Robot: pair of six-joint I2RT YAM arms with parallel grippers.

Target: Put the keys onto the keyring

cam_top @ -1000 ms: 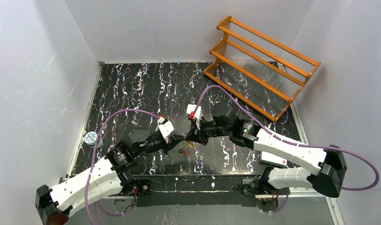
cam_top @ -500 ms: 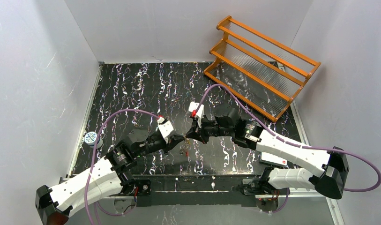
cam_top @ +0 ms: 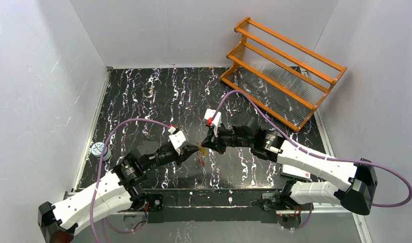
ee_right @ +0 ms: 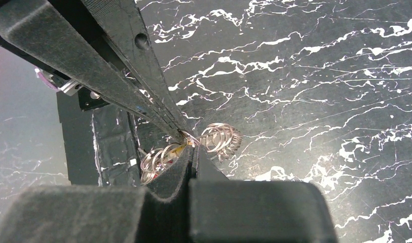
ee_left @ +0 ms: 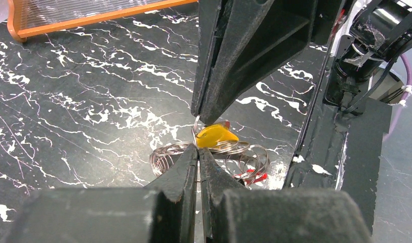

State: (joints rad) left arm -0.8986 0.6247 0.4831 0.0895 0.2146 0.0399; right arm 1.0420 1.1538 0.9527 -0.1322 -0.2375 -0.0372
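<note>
Top external view: the left gripper (cam_top: 194, 150) and the right gripper (cam_top: 203, 147) meet tip to tip over the near middle of the black marbled table (cam_top: 158, 96). An orange rack (cam_top: 282, 68) stands at the far right corner, well apart from them. The keyring (ee_left: 168, 156) sits right at that meeting point, a tangle of thin silvery wire coils with its red section (ee_left: 249, 177) on the lower side.

The left wrist view shows the left gripper's jaws closed on a strand of the wire. The right gripper's jaws are also pressed together, coming down from above. The brass key (ee_left: 216, 135) lies just under the right gripper's tips and against the coils. Whether those tips pinch the key or only the wire cannot be told.

In the right wrist view, the coils fan out to either side of the two sets of closed tips. A small patch of the yellow key can be made out in the tangle.
</note>
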